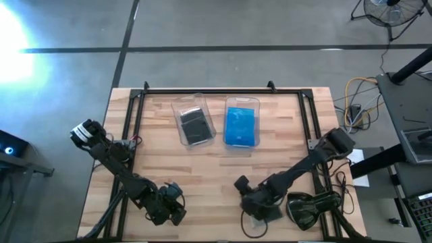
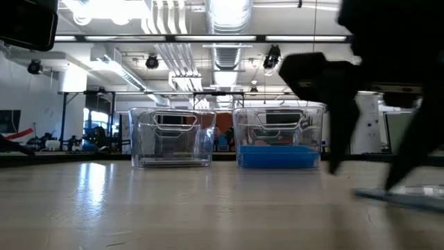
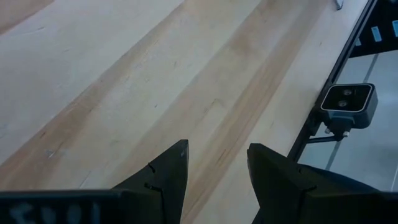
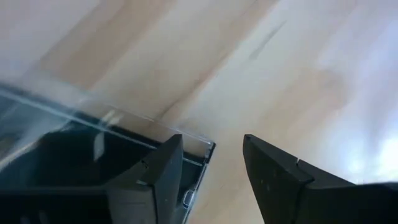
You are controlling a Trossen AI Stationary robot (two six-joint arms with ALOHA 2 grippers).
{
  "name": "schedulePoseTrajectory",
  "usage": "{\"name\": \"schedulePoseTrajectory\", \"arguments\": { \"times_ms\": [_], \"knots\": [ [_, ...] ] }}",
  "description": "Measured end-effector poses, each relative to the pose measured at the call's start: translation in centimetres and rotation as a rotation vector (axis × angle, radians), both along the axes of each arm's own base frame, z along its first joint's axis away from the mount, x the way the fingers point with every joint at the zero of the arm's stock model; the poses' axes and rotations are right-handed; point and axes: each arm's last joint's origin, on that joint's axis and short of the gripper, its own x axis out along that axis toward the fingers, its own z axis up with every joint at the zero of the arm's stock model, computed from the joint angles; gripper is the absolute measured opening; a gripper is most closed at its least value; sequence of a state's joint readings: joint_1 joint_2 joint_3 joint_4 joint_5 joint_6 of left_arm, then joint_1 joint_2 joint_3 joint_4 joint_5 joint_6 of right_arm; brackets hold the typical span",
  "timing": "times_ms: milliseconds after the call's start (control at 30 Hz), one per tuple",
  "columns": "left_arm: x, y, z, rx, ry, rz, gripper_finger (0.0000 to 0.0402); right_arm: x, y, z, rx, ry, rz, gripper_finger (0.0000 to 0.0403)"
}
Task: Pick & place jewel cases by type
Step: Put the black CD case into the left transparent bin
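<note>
Clear-edged jewel case [image 4: 93, 155] under right gripper [image 4: 214, 165]

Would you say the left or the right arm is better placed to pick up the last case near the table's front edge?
Right. The right gripper hangs open over the dark case, while the left gripper faces only bare table.

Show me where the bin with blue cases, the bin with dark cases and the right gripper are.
bin with blue cases [image 1: 241, 102]: high view, far rim.
bin with dark cases [image 1: 189, 106]: high view, far rim.
right gripper [image 4: 213, 163]: right wrist view, between fingertips.
</note>
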State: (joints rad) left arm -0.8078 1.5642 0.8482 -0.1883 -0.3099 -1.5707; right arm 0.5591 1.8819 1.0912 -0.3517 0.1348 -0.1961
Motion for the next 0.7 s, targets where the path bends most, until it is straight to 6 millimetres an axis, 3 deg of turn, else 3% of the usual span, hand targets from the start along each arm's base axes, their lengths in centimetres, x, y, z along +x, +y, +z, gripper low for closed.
{"name": "schedulePoseTrajectory", "arguments": {
  "times_ms": [200,367,433,567,700],
  "knots": [
    [0.0,0.0,0.0,0.001,0.001,0.000,0.0147,3.1,-0.1,0.2,0.011,-0.324,0.006,0.0166],
    [0.0,0.0,0.0,-0.002,0.003,0.006,0.0147,6.4,-1.0,-1.6,-0.072,-0.360,-0.104,0.0166],
    [0.0,0.0,0.0,-0.008,0.006,0.015,0.0147,7.5,-1.3,-0.5,-0.163,-0.418,-0.234,0.0166],
    [0.0,0.0,0.0,-0.013,0.007,0.020,0.0147,8.1,-1.9,3.5,-0.346,-0.451,-0.409,0.0166],
    [0.0,0.1,0.0,0.005,0.003,0.002,0.0147,7.7,-2.7,7.1,-0.194,-0.344,-0.412,0.0166]
  ]
}}
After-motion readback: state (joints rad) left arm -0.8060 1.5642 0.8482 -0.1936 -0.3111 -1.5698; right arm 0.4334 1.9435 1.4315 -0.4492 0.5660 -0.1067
